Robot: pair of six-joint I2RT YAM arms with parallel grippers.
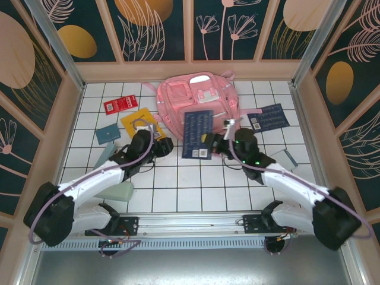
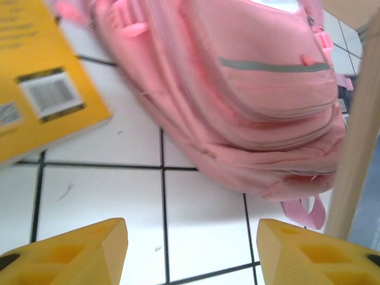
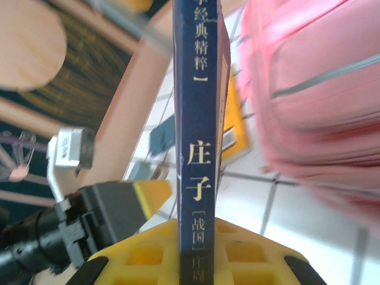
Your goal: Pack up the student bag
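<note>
The pink student bag [image 1: 196, 95] lies flat at the back middle of the tiled table, its front pockets and pale strips facing up; the wrist views show its pink side [image 2: 255, 89] [image 3: 320, 89]. My right gripper [image 1: 212, 144] [image 3: 199, 237] is shut on a navy book [image 1: 198, 133], gripped by the spine [image 3: 199, 119], which stands upright between the yellow fingers just in front of the bag. My left gripper [image 1: 166, 145] [image 2: 193, 243] is open over bare tile near the bag's lower left corner, with nothing between its fingers.
A yellow book [image 1: 138, 123] [image 2: 41, 77] lies left of the bag, with a red booklet [image 1: 120, 105] and a teal item [image 1: 107, 134] further left. A second navy book [image 1: 268, 117] lies right of the bag. A pale green item [image 1: 122, 191] sits under the left arm.
</note>
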